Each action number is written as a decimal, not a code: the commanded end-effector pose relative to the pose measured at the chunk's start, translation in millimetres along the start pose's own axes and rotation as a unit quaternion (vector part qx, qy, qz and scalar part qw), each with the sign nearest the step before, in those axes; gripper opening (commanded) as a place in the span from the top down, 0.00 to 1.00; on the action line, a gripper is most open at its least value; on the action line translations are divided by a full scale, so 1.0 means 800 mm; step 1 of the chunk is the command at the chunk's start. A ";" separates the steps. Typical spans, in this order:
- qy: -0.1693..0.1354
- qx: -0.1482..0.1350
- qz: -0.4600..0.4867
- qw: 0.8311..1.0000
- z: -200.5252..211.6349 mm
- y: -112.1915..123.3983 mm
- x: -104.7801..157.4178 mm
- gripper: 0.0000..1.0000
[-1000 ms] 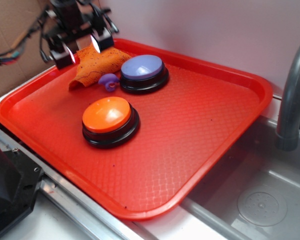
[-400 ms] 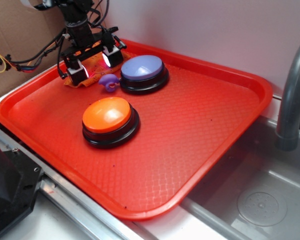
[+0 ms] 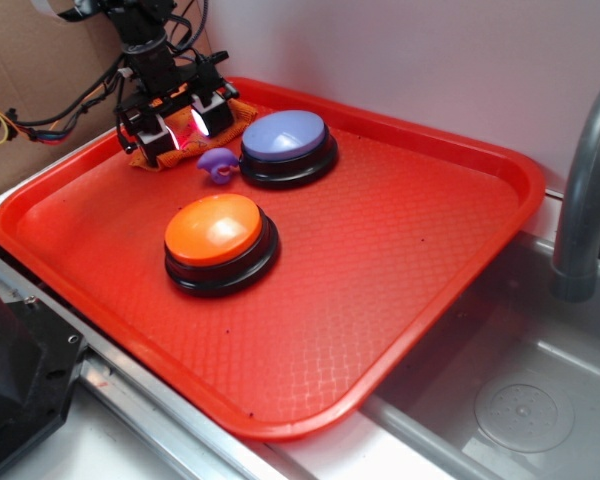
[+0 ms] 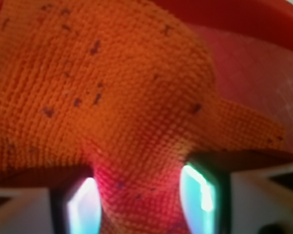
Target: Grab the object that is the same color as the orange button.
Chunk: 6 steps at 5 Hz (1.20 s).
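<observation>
Exterior view: at upper left of the red tray, the gripper sits down on the orange cloth, just beside the lavender button. The orange button stands apart.

Wrist view: fingers straddle a cloth fold; gripper closing on it. Grasp is still being made; lifting follows. No writing legible.

Orange rag is showing a coarse woven cloth weave with dark specks. Orange button top is looking glossy plastic, its base black. Tray is showing textured red plastic. Faucet is looking matt grey metal.
</observation>
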State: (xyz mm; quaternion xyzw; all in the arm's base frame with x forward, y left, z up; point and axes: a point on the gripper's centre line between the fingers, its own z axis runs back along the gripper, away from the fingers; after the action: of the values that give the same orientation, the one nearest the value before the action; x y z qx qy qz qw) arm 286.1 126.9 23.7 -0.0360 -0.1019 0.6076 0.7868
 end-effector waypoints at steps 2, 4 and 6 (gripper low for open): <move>-0.053 -0.026 -0.061 0.996 0.035 0.006 -0.003 1.00; -0.047 0.009 -0.251 0.967 0.095 -0.005 -0.007 1.00; -0.007 -0.002 -0.479 0.878 0.201 0.007 -0.081 1.00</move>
State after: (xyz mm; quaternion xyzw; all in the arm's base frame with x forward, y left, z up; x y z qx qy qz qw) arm 229.9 39.9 156.2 0.0179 -0.0854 0.1615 0.9830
